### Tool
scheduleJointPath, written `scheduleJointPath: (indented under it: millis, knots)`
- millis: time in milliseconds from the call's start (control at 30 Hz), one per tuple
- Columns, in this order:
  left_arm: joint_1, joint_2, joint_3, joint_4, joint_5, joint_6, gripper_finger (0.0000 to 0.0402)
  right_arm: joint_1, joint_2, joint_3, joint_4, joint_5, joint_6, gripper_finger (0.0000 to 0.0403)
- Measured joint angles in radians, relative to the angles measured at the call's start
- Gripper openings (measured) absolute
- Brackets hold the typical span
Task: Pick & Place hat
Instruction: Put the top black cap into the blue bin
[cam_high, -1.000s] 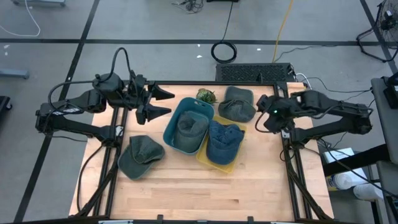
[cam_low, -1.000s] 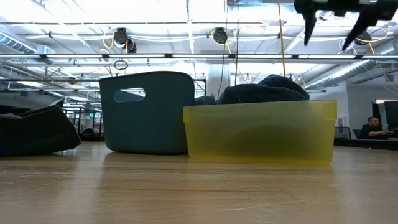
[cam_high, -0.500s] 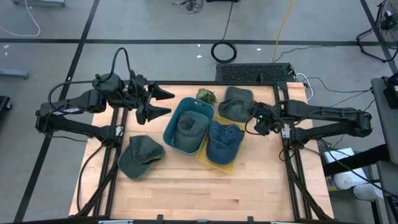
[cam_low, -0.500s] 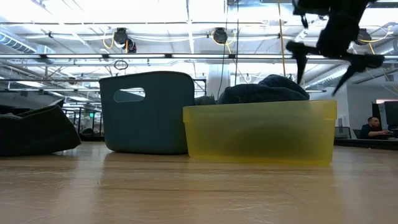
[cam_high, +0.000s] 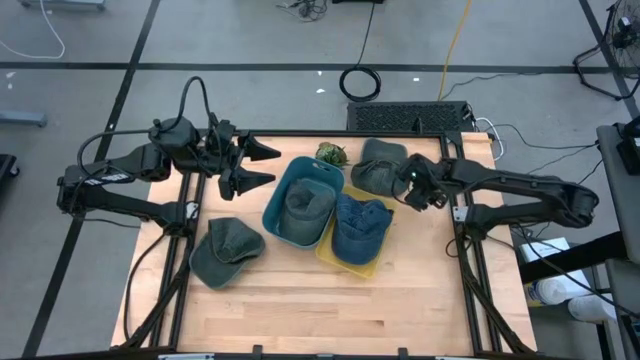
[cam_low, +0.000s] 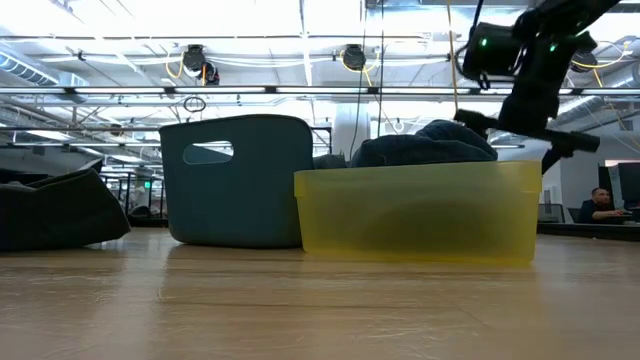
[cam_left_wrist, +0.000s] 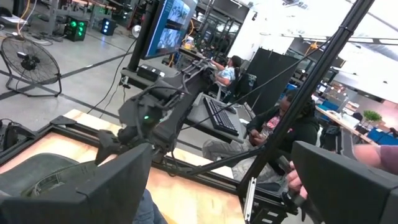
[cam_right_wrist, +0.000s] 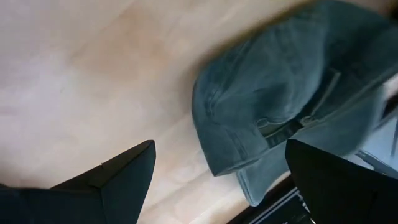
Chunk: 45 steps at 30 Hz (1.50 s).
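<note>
- On the counter (cam_high: 300, 300), the blue bin (cam_high: 300, 212) and yellow bin (cam_high: 355, 238) each hold a hat.
- Two hats remain loose, by my count.
- My right end effector (cam_high: 405, 186) hovers wide open, empty, over the grey hat (cam_high: 378, 165) near the far edge.
- Left end effector (cam_high: 265, 165) waits open at the far left corner.

The table (cam_high: 300, 300) is pale wood planking with visible grain and a faint sheen, framed in dark metal rails. The yellow bin (cam_low: 415, 212) is translucent, glossy plastic; the teal bin (cam_low: 238, 180) is opaque, matt plastic. The grey-green hat (cam_right_wrist: 286, 93) is soft, matt woven cloth with stitched seams, as is the blue hat (cam_high: 358, 225). The right gripper's fingers (cam_right_wrist: 112, 180) look matt black
</note>
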Motion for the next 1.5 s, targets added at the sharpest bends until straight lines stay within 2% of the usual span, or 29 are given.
scheduleJointPath:
  millis: [533,633,833,1000,1167,1300,1500]
  knots:
    - [0.000,0.000,0.000,0.000,0.000,0.000,0.0395,-0.165,0.214,-0.008,0.255,-0.003,-0.320,0.0345]
    - [0.000,0.000,0.000,0.000,0.000,0.000,0.0395,-0.190,0.227,-0.008,0.346,-0.054,-0.369,0.0345]
    - [0.000,0.000,0.000,0.000,0.000,-0.001,0.0395,-0.239,0.256,-0.008,0.381,-0.083,-0.399,0.0345]
    - [0.000,0.000,0.000,0.000,0.000,0.000,0.0395,-0.302,0.259,-0.008,0.406,-0.156,-0.395,0.0345]
    - [0.000,0.000,0.000,0.000,0.000,0.000,0.0395,-0.349,0.298,-0.008,0.413,-0.159,-0.421,0.0345]
    - [0.000,0.000,0.000,0.000,0.000,0.000,0.0395,-0.368,0.328,-0.030,0.516,-0.157,-0.421,0.0345]
    - [0.000,0.000,0.000,0.000,0.000,0.000,0.0395,-0.380,0.337,-0.068,0.570,-0.157,-0.411,0.0333]
